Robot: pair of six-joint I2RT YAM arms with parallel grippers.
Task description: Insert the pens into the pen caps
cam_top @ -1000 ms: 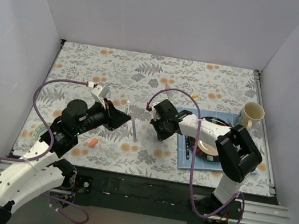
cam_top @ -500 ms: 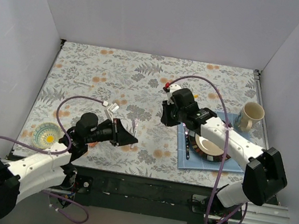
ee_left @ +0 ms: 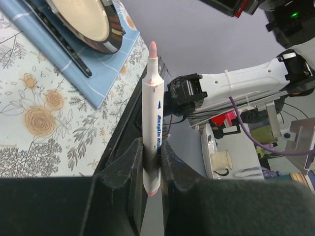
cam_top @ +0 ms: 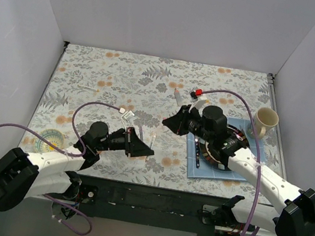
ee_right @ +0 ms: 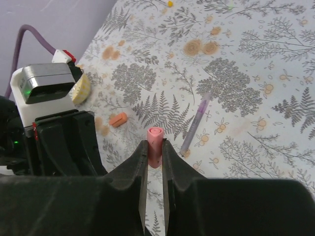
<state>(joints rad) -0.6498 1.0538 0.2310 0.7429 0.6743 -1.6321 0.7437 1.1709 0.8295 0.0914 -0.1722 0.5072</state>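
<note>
Pink pair in hand, unjoined: grips the whitish pen [ee_left: 153,123] in the left fingers [ee_left: 123,172] and the pink cap [ee_right: 155,139] in the right fingers [ee_right: 135,167] above the tabletop's [ee_right: 256,59] middle; leaves purple pen [ee_right: 195,123] and orange cap [ee_right: 118,119] lying apart.

Left end effector [cam_top: 143,150] with pen [ee_left: 153,113] drew back nearward; right arm [cam_top: 247,164] swung rightward.

The whitish pen [ee_left: 153,123] in the left wrist view is carrying one line of blue lettering [ee_left: 158,130] running lengthwise down its barrel, at 6 o'clock from a small blue triangle mark [ee_left: 159,104]. The letters are showing partly legible.
</note>
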